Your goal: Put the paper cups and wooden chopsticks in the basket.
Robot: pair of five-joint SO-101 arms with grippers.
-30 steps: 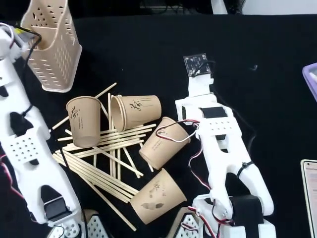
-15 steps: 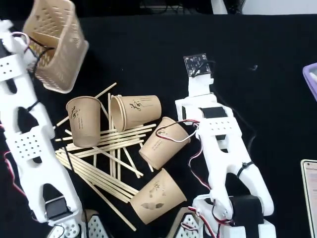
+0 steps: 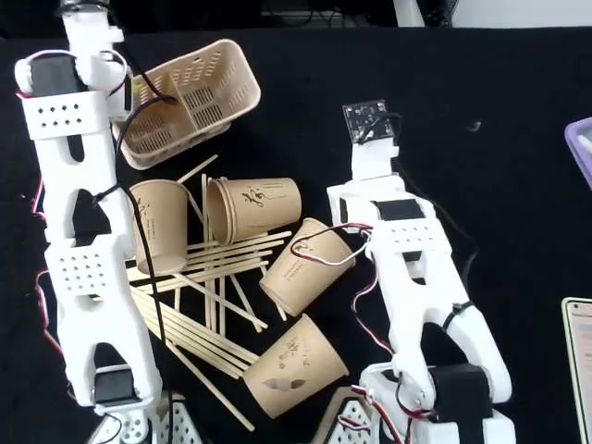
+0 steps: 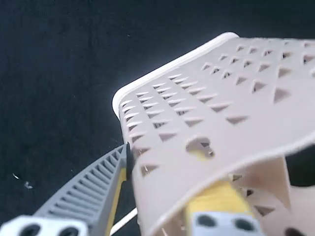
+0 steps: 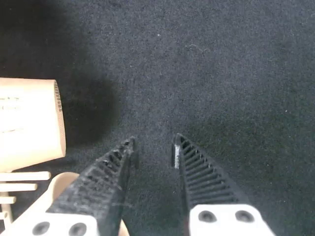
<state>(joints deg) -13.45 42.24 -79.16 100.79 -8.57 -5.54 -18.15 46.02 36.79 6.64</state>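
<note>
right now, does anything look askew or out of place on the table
The beige perforated plastic basket is tilted off upright, clamped in the left gripper. Four brown paper cups lie on their sides among scattered wooden chopsticks.

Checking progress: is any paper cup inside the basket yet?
No, all four paper cups sit on the table, outside the basket.

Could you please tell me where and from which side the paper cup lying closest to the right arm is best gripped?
Take the paper cup by its rim, with one of the jaws inside the open mouth and one outside the wall. It lies on its side with the mouth turned toward the right arm, so come in from that side. The tapered wall would likely slip.
</note>
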